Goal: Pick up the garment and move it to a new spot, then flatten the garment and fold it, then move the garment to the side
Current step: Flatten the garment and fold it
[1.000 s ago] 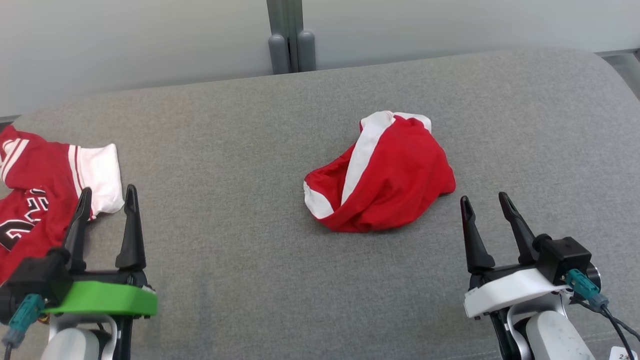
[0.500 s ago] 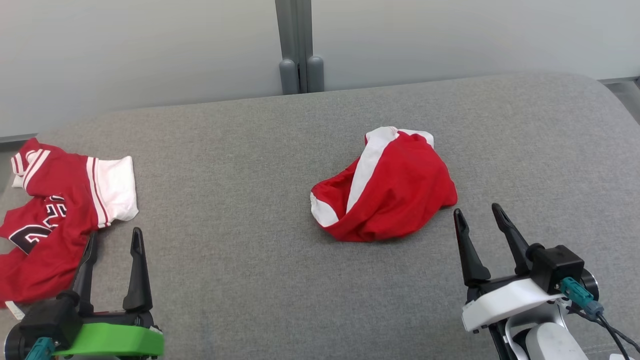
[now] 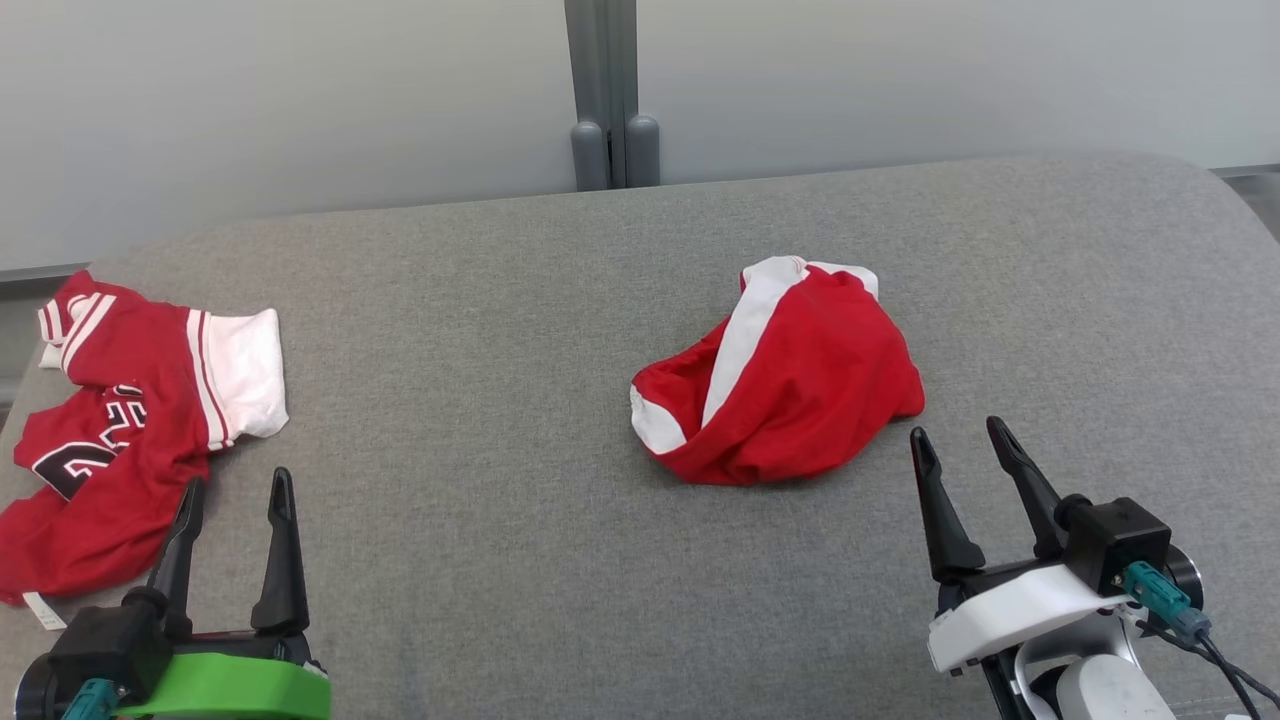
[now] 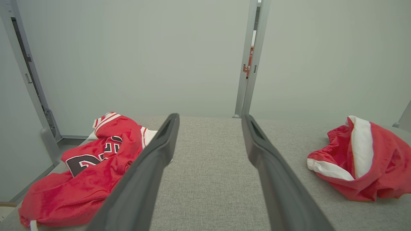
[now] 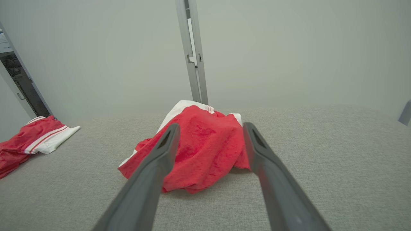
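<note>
We found the red-and-white garment [image 3: 780, 375], possibly shorts, crumpled in the middle of the counter [image 3: 500, 330]. The right gripper [image 3: 956, 430] sat just beside its near edge, released, holding nothing. The left gripper [image 3: 238, 480], likewise spread and empty, hovered near a red jersey [image 3: 120, 420].

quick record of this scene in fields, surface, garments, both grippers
surface: grey fabric-covered padded top
centre garment: crumpled red cloth garment with white bands, bunched, not flattened
left garment: red cloth jersey with white sleeve and black numerals, near the left edge
left gripper: jaws open, empty, beside the jersey
right gripper: jaws open, empty, just short of the centre garment
</note>
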Robot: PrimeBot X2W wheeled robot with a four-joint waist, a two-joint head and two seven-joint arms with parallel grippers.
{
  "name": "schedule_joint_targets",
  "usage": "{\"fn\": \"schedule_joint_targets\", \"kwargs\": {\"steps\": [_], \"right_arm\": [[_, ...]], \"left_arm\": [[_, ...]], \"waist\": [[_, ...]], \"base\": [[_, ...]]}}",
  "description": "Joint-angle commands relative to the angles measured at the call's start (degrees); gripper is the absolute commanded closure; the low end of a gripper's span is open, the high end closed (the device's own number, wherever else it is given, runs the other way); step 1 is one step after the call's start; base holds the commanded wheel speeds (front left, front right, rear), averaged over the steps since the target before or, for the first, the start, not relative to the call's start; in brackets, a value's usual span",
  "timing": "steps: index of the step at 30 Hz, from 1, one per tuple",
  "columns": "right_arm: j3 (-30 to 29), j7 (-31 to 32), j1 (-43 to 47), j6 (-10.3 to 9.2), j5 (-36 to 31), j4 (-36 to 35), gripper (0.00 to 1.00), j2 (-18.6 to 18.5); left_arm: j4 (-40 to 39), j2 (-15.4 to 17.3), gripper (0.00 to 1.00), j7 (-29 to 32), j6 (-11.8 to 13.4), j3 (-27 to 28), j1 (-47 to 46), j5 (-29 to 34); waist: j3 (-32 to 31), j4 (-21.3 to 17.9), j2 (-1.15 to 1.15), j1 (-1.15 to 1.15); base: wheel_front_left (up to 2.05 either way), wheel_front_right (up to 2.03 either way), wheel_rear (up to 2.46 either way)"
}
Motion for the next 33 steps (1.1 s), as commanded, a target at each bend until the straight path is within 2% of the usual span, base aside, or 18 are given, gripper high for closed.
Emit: {"fn": "schedule_joint_targets", "kwargs": {"steps": [1, 33], "right_arm": [[0.1, 0.1, 0.5, 0.03, -0.1, -0.1, 0.0, -0.1], [0.2, 0.0, 0.6, 0.03, 0.1, 0.3, 0.0, 0.0]], "left_arm": [[0.2, 0.0, 0.0, 0.0, -0.2, 0.2, 0.8, 0.6], [1.6, -0.7, 0.0, 0.0, -1.5, 1.1, 0.0, 1.7]], "waist": [[0.0, 0.1, 0.0, 0.0], [0.1, 0.3, 0.0, 0.0]], "base": [[0.0, 0.0, 0.0], [0.0, 0.0, 0.0]]}}
